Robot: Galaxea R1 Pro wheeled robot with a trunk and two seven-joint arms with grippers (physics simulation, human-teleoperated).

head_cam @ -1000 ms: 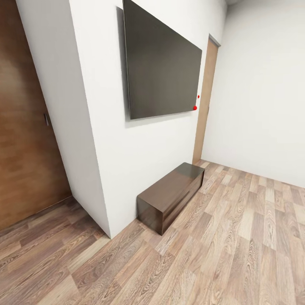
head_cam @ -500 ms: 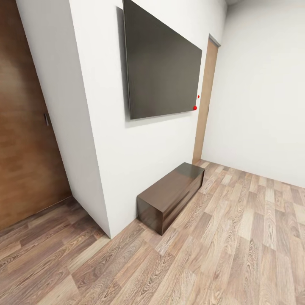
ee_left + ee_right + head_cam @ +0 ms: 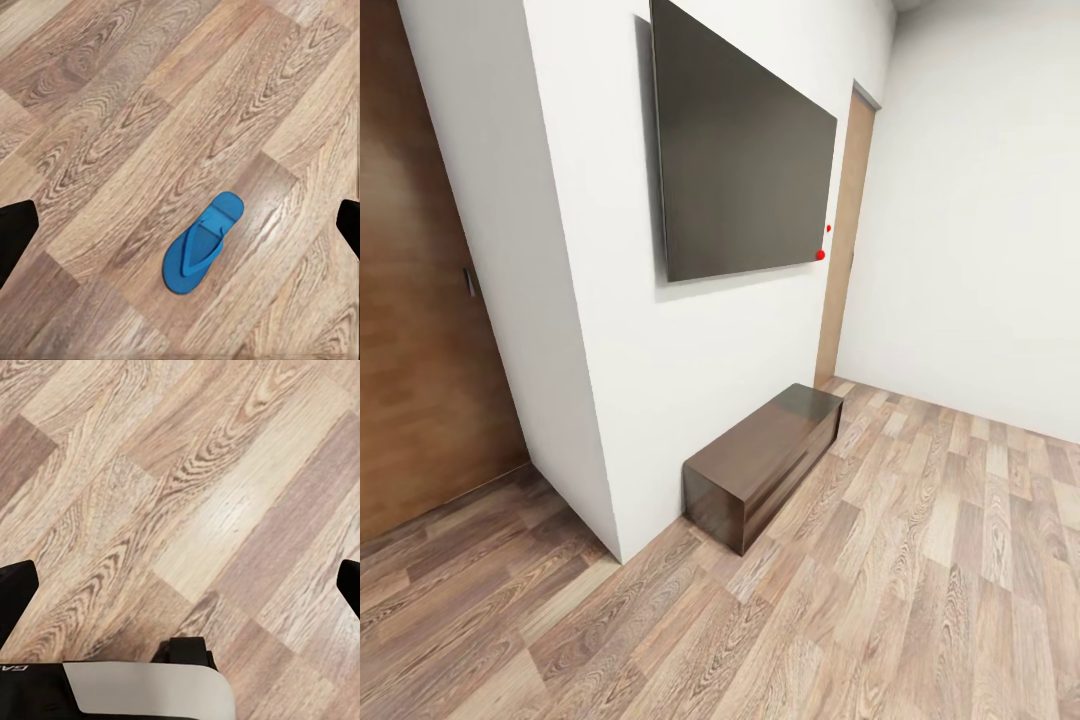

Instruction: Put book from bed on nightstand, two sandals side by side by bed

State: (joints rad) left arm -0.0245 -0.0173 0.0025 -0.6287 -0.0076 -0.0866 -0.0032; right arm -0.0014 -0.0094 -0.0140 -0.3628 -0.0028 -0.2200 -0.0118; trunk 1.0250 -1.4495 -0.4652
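So the head camera is looking at a corner of white wall [image 3: 660, 380] with a big dark flat screen [image 3: 745, 165] mounted on it, two small red dots [image 3: 820, 254] right at the screen's lower far corner, and a low dark-brown cabinet [image 3: 760, 462] sitting on the wood-plank floor [image 3: 920, 580] flush against the wall under the screen. There's a brown wooden door [image 3: 420, 300] on the near side of the wall corner and a lighter tan door [image 3: 847, 230] further along past the screen, next to another plain white wall. One of the blue sandals [image 3: 202, 244] shows in the left wrist camera, lying flat on the floor planks, sole down with the thong strap facing up, nothing touching it and nothing else near it. The left hand [image 3: 180, 225] is spread wide apart, you just get its dark fingertips [image 3: 15, 232] poking in at the two sides of that shot, and the sandal sits on the floor between them but well below, not gripped. Right hand [image 3: 180, 585] is the same deal, dark fingertips [image 3: 16, 589] far apart at either side with bare floor between them, holding nothing, plus a bit of the robot's own white and black body [image 3: 142, 690] showing at the near edge of that view
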